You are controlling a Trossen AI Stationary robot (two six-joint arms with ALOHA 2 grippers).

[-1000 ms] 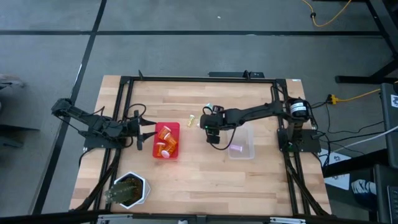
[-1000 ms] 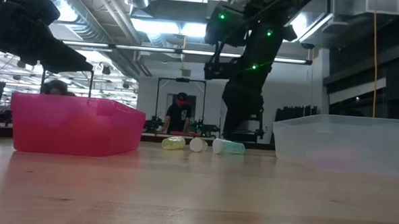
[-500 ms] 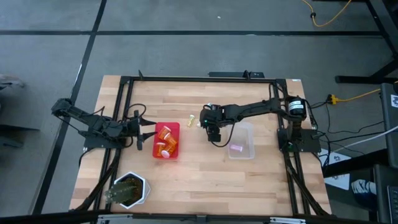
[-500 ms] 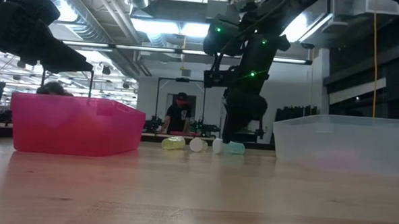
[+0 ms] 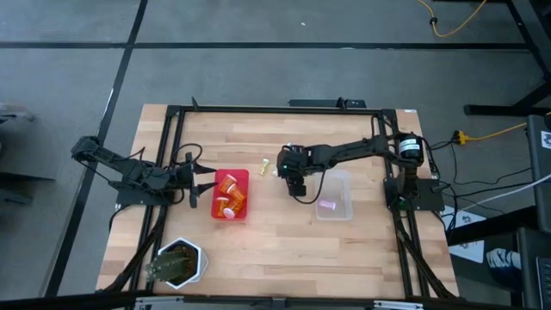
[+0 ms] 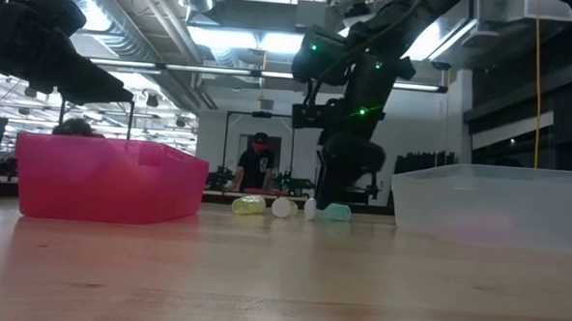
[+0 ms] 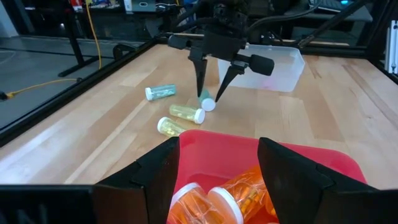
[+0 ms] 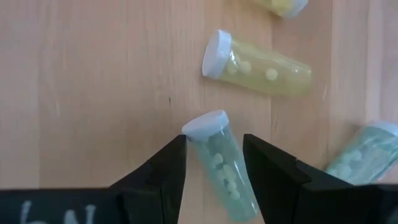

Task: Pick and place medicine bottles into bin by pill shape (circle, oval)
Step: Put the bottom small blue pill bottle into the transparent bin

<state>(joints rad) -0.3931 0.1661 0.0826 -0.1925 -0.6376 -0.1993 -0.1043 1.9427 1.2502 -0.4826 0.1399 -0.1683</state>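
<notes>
High view: red bin (image 5: pixel 242 176) holds orange bottles (image 5: pixel 229 183); right tool (image 5: pixel 292 175) straddles teal bottle (image 8: pixel 219 163), unclenched.

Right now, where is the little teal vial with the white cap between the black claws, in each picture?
High view: hidden under right gripper.
Low view: teal vial by fingertips.
Left wrist.
Right wrist, fingers on both sides.
Landmark: clear plastic bin.

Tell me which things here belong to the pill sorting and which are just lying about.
Job: red bin with orange bottles; clear bin with a pink vial; loose yellow-green vials and teal vials, one teal vial between the open right gripper's fingers; left gripper waiting at the red bin.
Lying about: white hexagonal pot, front left; person beyond the table.
</notes>
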